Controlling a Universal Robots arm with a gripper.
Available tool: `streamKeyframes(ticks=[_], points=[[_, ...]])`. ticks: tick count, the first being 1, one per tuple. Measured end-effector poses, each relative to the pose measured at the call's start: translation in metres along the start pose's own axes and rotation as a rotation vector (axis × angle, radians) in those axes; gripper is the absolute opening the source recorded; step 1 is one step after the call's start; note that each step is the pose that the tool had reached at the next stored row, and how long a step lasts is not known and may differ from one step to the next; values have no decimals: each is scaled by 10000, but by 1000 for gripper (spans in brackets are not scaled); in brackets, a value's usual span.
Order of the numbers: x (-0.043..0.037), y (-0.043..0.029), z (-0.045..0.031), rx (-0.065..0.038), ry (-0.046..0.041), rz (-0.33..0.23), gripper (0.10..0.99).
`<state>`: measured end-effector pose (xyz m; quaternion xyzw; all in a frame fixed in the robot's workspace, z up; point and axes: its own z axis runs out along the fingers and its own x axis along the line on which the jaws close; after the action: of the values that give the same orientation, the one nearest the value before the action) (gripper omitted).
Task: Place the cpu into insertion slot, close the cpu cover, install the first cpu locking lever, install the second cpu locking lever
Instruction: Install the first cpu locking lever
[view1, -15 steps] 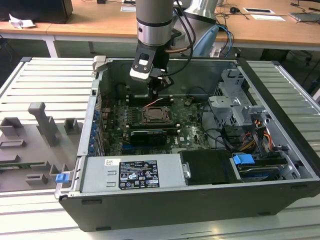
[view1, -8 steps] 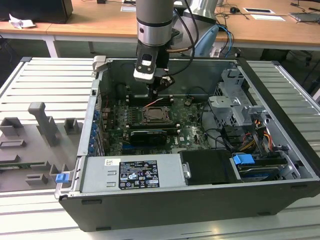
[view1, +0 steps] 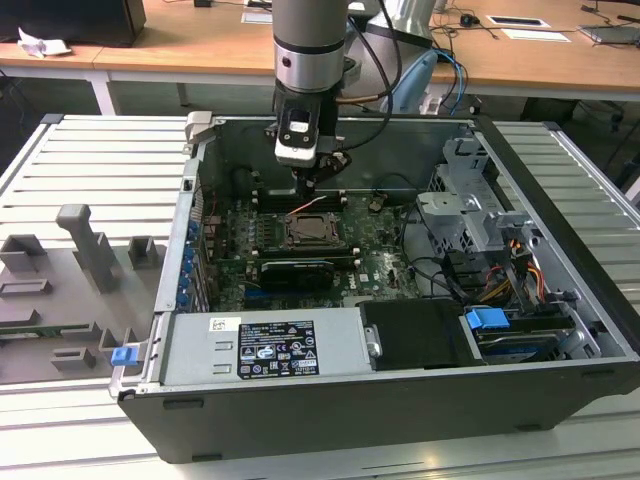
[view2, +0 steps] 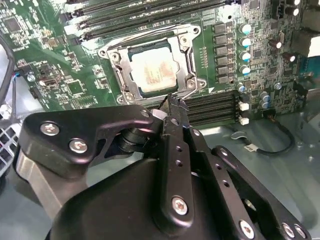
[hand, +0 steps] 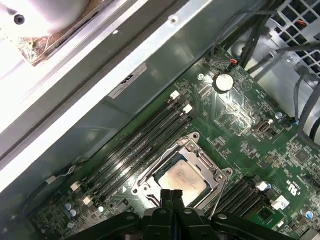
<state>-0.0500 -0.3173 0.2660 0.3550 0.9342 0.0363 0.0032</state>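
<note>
Cpu (view2: 152, 70) lay in the insertion slot (view1: 293, 238) under the cpu cover (view2: 184, 62). In the exterior view, the gripper (view1: 318, 185) hovered at the slot's twelve o'clock, pinched together and empty.

cpu (view2: 152, 70) in insertion slot (view2: 145, 93), cpu cover (view2: 183, 60) down

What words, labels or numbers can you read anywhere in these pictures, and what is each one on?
None can be read.
Black label on the power supply box, exterior view: print too small.
White sticker beside it: too small.
Grey label on the case wall, first wrist view: blurred.
White markings on the green circuit board: too small.
</note>
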Motion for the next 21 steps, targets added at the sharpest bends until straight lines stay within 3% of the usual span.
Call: streamKeyframes(ticks=[5, 21], points=[[0, -1, 6, -1, 71, -1596, 106], [0, -1, 8, 4, 167, -3387, 106]])
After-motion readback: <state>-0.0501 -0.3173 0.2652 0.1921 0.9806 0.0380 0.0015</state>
